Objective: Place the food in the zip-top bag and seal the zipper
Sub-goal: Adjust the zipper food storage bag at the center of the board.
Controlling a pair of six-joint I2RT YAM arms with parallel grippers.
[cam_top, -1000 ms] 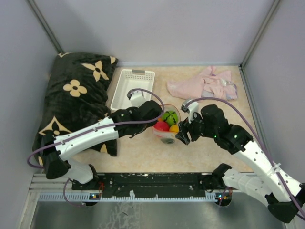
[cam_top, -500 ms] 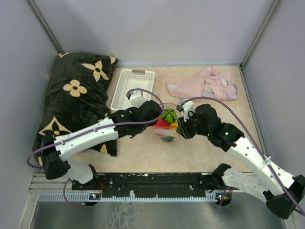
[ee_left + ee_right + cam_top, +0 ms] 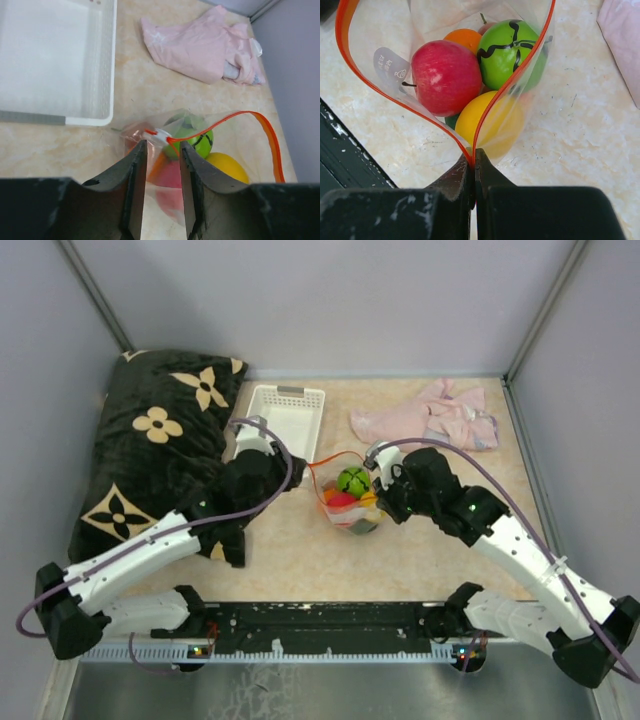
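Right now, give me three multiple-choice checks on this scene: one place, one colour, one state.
1. From the top view, the pink cloth lies: A) far right B) far left C) near centre.
2. The zipper is: A) blue B) red-orange C) white.
3. The mouth of the zip-top bag is: A) sealed B) open C) folded under.

1 A: it sits by the far right corner.
2 B: the strip around the mouth shows red-orange.
3 B: the strip loops wide around the food; only the right gripper pinches one end, jaws shut.
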